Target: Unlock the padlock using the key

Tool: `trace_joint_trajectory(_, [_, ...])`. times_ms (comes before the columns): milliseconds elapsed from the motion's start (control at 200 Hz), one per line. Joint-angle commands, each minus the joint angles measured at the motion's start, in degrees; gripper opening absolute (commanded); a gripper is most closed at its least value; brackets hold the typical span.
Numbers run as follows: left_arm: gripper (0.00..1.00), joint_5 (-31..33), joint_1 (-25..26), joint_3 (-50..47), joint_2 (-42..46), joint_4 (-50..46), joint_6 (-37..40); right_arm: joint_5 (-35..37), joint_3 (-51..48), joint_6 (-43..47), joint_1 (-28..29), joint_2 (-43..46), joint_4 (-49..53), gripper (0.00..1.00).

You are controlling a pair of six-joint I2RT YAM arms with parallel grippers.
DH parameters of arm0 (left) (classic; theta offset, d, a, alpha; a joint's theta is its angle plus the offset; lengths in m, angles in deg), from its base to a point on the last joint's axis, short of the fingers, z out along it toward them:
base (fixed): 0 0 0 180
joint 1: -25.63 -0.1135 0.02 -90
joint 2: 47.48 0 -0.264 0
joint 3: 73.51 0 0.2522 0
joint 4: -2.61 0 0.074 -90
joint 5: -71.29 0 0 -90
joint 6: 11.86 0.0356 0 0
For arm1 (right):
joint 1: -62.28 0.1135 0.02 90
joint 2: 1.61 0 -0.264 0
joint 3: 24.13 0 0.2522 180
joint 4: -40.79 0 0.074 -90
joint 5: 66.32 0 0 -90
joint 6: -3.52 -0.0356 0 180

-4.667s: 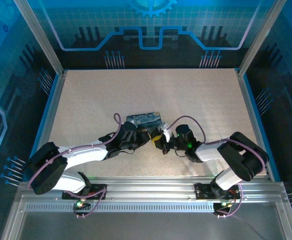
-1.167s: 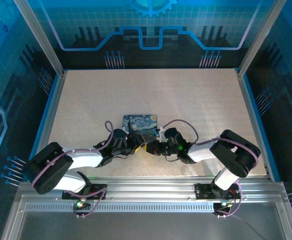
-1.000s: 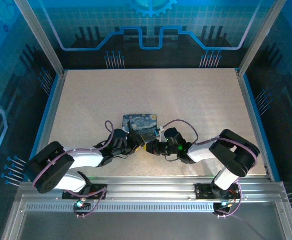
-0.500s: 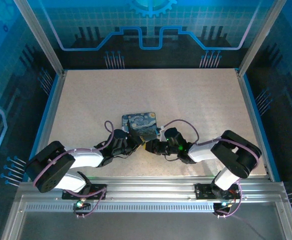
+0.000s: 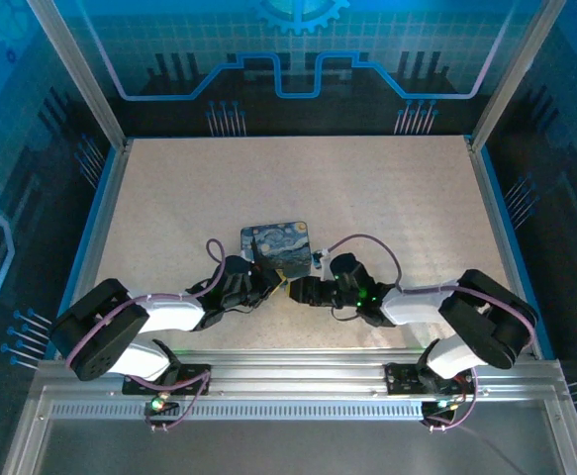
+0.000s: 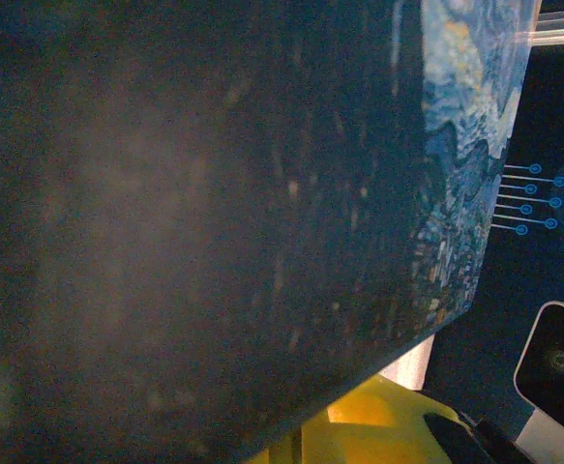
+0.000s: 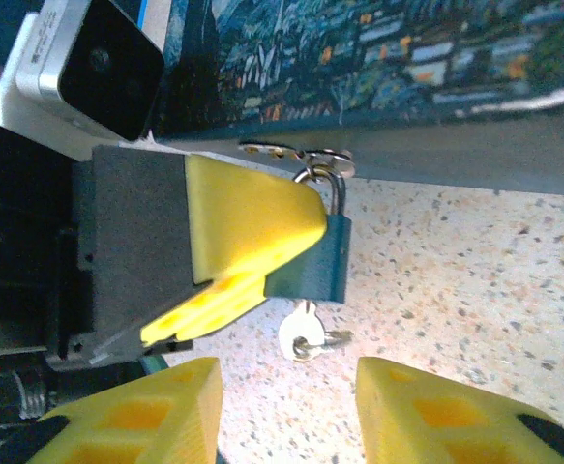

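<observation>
While my left gripper (image 7: 262,275) clamped the bluish padlock (image 7: 322,263), its shackle hung through the metal hasp (image 7: 286,152) of the starry-night tin (image 7: 456,58), whose dark wall crowded my left wrist camera. The key (image 7: 306,338) stuck out beneath the padlock, over the speckled table (image 7: 475,290). My right gripper (image 7: 286,387) stood partly open just short of it, touching nothing.

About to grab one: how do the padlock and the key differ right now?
The padlock is bluish and blocky; the key is pale, thin and smaller. The padlock is pinched by the left gripper; the key is ungripped, ahead of the open right gripper. Both sit beside the tin, seemingly joined.
</observation>
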Motion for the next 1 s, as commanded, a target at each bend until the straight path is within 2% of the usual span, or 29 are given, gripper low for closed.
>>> trace_joint_trajectory(0, [0.01,-2.14,0.66,0.27,-0.26,-1.20,-1.96,2.62,-1.15,4.55,0.39,3.01,2.69,0.46])
trace_joint_trajectory(270, [0.01,-2.42,0.69,1.93,1.42,-6.18,-2.26,8.92,-3.75,15.13,-0.22,13.83,8.31,0.62])
trace_joint_trajectory(365, [0.00,-2.73,0.67,3.22,2.18,-9.43,-2.54,12.53,-4.32,22.18,0.02,19.04,12.18,0.67])
trace_joint_trajectory(425, [0.00,-2.79,0.65,4.18,2.54,-11.79,-2.43,14.81,-4.83,28.19,0.42,21.83,13.83,0.75])
trace_joint_trajectory(680, [0.00,-3.97,0.66,9.22,2.53,-21.44,-2.93,17.74,-6.97,50.79,2.94,29.34,16.03,0.82])
trace_joint_trajectory(850, [0.00,-4.74,0.69,9.71,2.72,-21.60,-4.93,23.26,-9.74,61.54,8.94,30.87,11.88,0.83])
trace_joint_trajectory(995, [0.00,-4.31,0.67,10.24,3.67,-22.79,-5.18,27.00,-10.31,69.90,13.54,28.52,10.30,0.83])
